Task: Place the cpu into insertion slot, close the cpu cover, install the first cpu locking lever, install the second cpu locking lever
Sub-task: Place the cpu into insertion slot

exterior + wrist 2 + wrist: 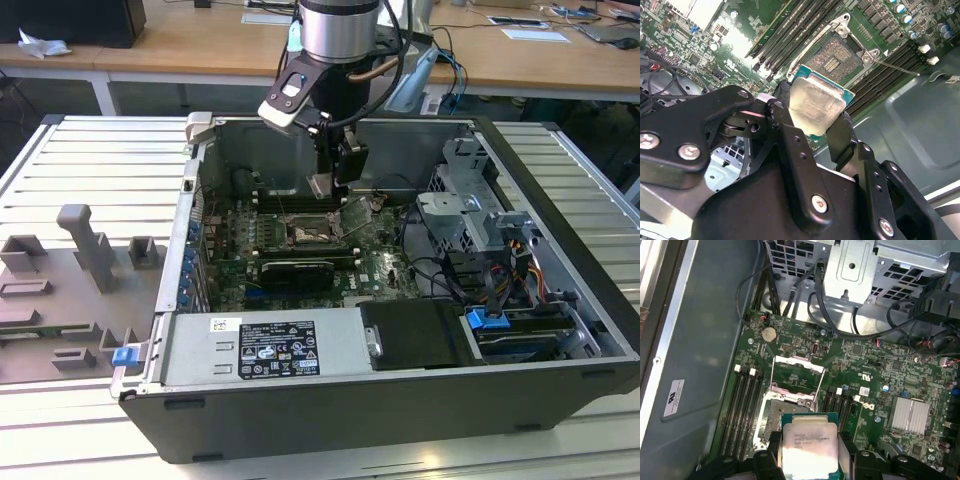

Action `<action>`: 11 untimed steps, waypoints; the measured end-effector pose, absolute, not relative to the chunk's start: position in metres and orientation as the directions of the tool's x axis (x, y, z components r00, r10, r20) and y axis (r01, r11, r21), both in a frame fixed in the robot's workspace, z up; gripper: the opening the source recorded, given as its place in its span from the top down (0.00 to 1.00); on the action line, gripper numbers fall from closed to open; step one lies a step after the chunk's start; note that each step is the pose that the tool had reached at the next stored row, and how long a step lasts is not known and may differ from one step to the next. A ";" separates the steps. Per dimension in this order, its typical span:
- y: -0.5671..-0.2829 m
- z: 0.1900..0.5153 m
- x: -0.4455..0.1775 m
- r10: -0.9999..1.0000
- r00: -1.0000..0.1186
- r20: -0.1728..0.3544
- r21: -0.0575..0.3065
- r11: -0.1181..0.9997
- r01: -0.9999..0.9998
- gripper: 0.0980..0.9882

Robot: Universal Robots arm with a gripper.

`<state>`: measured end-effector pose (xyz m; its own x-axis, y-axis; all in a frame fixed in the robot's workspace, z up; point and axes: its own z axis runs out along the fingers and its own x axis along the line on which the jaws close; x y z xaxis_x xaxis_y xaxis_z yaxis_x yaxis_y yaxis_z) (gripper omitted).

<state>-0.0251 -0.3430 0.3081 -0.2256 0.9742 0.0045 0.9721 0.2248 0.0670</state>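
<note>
My gripper (331,186) hangs inside the open computer case (540,190), shut on the cpu (321,186). In both wrist views the cpu (816,102) (809,444) is a silver-topped square chip on a green board, pinched at two opposite edges by black fingers (784,107) (773,446). It is held tilted a little above the open insertion slot (776,412) (837,55) (305,235) on the motherboard, not touching it. The cpu cover (796,374), a thin metal frame with a window, is swung open beside the slot. A thin locking lever (896,67) sticks out free.
Memory slots (742,405) flank the socket. A black card (295,270) lies in front of it, with a power supply (260,345) nearer the case front. A drive cage (470,205) and cables (450,275) fill the exterior view's right. Grey fixtures (90,250) stand outside the case.
</note>
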 end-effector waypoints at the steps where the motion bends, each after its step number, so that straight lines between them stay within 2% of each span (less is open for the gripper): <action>1: -0.343 0.308 -0.025 0.975 -0.221 0.004 0.067 0.220 0.973 0.51; 11: -0.343 0.300 -0.026 0.980 -0.197 0.004 0.067 0.196 0.978 0.51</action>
